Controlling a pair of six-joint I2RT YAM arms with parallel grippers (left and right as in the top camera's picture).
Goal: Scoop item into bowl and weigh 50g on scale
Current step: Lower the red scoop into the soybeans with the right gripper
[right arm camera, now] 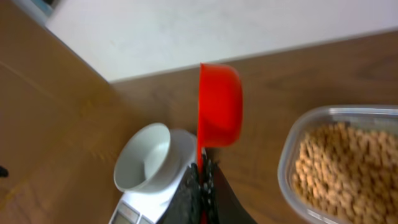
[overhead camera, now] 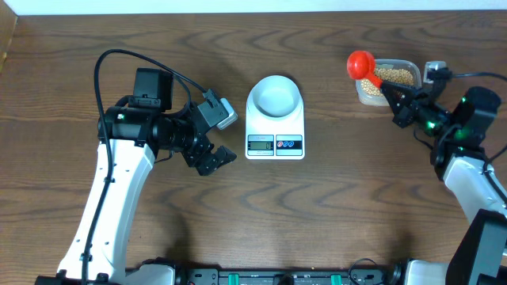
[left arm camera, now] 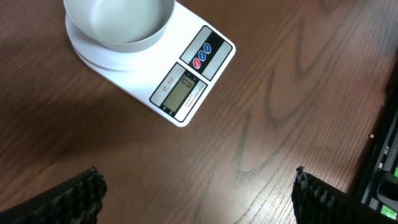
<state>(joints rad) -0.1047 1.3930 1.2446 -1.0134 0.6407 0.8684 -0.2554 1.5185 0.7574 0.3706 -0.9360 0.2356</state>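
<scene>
Currently, round tan beans (right arm camera: 348, 168) lie in the clear tub (overhead camera: 414, 70), well right of the scale (overhead camera: 295, 131); the empty pale bowl (overhead camera: 274, 96) sits on it. I see the right gripper (right arm camera: 202, 183) clamped on the red scoop (right arm camera: 219, 102), the left gripper (left arm camera: 196, 199) jaws wide apart. Left wrist and overhead show the display label (left arm camera: 166, 86), unreadable in overhead.

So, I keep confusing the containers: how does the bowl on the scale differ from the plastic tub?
The bowl is round and opaque white; the tub is clear and rounded-rectangular. The bowl is empty; the tub holds beans. The bowl sits on the scale; the tub stands on the table. Both are upright and open-topped.
</scene>
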